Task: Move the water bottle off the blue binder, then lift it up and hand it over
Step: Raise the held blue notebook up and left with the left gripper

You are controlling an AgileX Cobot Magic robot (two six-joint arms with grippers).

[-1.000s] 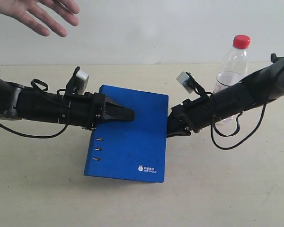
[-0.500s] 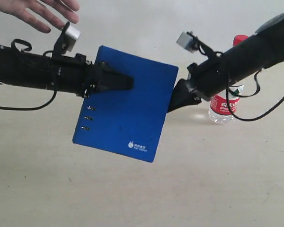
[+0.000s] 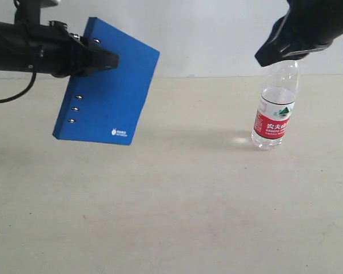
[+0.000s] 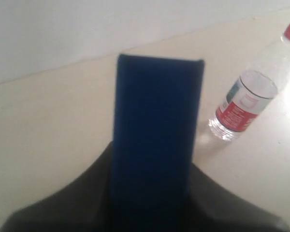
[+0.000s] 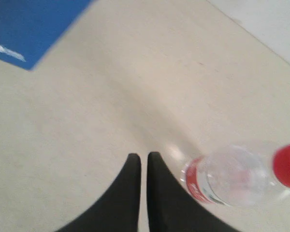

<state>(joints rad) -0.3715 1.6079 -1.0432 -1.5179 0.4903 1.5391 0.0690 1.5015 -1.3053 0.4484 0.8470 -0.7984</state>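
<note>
The blue binder (image 3: 106,97) hangs tilted in the air at the upper left, my left gripper (image 3: 103,60) shut on its left edge; in the left wrist view the binder (image 4: 154,135) fills the space between the jaws. The water bottle (image 3: 273,111) stands upright on the table at the right, its red cap hidden behind my right arm. My right gripper (image 3: 264,57) is raised above and just left of the bottle, slightly open and holding nothing. From the right wrist camera, the gripper (image 5: 144,159) has the bottle (image 5: 237,176) just beside it, red cap in sight.
The beige table (image 3: 171,200) runs under both arms, with a pale wall (image 3: 211,34) behind it. A corner of the binder (image 5: 34,29) shows far off in the right wrist view.
The left gripper has carried the binder up and to the left. My right gripper let go of the binder's edge and rose to the upper right. The hand at the top left has left the view.
</note>
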